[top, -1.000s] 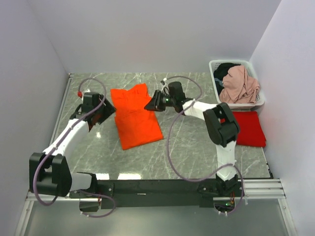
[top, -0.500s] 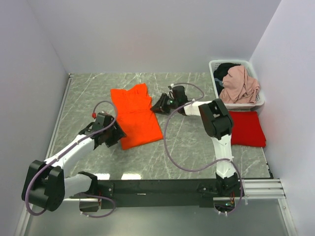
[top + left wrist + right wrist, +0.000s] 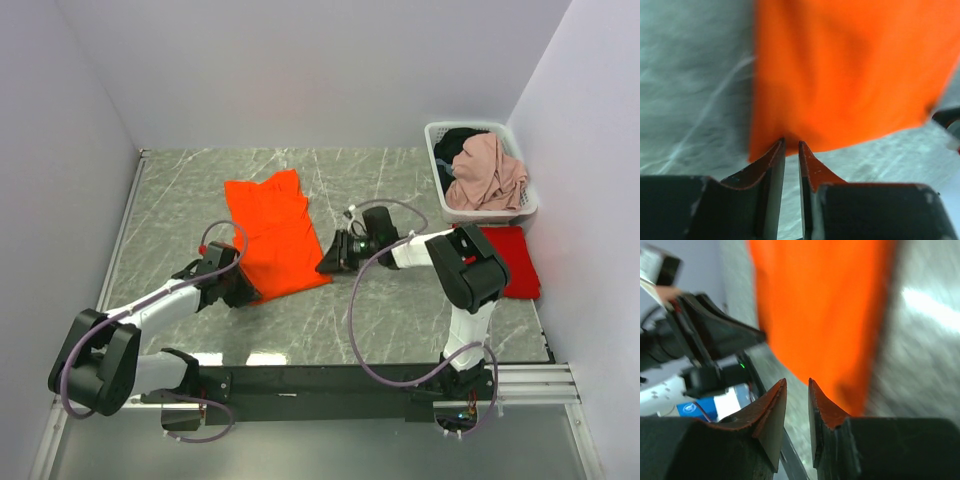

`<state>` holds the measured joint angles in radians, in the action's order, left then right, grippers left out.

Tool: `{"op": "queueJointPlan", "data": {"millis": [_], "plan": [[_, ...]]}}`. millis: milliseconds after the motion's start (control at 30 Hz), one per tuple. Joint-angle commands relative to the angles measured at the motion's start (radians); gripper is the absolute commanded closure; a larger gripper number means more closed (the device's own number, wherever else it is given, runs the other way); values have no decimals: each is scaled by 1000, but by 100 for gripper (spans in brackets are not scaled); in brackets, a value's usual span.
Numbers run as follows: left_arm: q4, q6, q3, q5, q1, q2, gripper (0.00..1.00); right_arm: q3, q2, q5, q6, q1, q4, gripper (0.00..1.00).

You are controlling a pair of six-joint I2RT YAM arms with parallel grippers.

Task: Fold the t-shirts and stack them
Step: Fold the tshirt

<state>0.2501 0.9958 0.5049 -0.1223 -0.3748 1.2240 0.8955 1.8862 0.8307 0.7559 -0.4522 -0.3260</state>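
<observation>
Left gripper (image 3: 791, 144) and right gripper (image 3: 797, 382), nearly shut at near corners of the orange tee (image 3: 275, 235), hold unclear, should pinch all layers and lift evenly.

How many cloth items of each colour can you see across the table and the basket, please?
Orange t-shirt: 1
Red t-shirt: 1
Pink garment, in the basket: 1
Dark garment, in the basket: 1
Total: 4
</observation>
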Motion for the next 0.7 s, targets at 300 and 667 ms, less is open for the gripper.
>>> {"op": "queueJointPlan", "data": {"millis": [300, 667], "plan": [[179, 73, -34, 110, 48, 8, 81, -156, 62, 25, -12, 87, 3, 72], [466, 75, 142, 259, -35, -129, 32, -96, -271, -330, -217, 20, 435, 63]]}}
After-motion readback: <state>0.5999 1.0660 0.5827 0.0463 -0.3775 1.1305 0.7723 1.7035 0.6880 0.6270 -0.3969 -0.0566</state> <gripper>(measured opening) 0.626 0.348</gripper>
